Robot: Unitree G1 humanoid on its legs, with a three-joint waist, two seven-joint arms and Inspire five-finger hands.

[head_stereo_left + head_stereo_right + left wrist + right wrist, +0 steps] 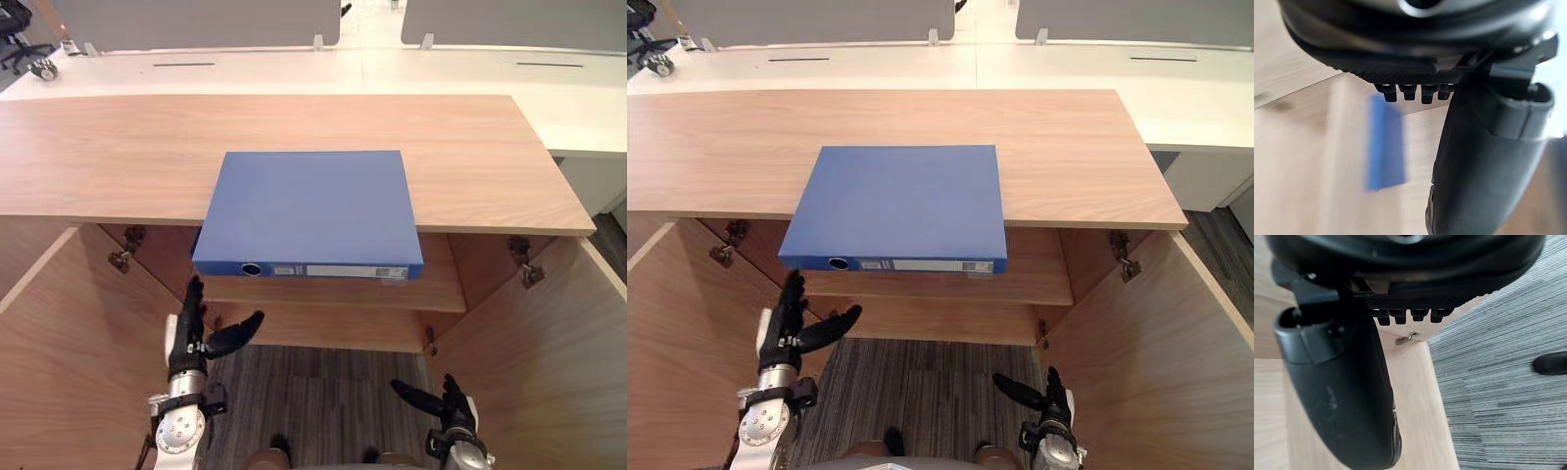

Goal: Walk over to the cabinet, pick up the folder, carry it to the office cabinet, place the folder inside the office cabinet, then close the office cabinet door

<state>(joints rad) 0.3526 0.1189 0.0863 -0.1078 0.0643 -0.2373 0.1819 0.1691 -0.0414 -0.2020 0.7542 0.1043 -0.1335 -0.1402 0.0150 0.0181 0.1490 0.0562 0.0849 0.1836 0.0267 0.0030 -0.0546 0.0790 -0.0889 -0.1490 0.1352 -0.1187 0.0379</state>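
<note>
Bright, even light from above washes the white desks (294,69) almost to glare, lights the cabinet top (118,147) flatly and leaves soft shade on the shelf (333,294) beneath, while past the dark, looming left hand (1484,161) the blue folder (1385,142) is only a blur.

Two head cameras look steeply down on the cabinet (118,147), both centring the blue folder (309,211). Wrist cameras sit tight behind the left hand (1484,161) and right hand (1337,396); the left's blurred blue patch is probably that folder.
</note>
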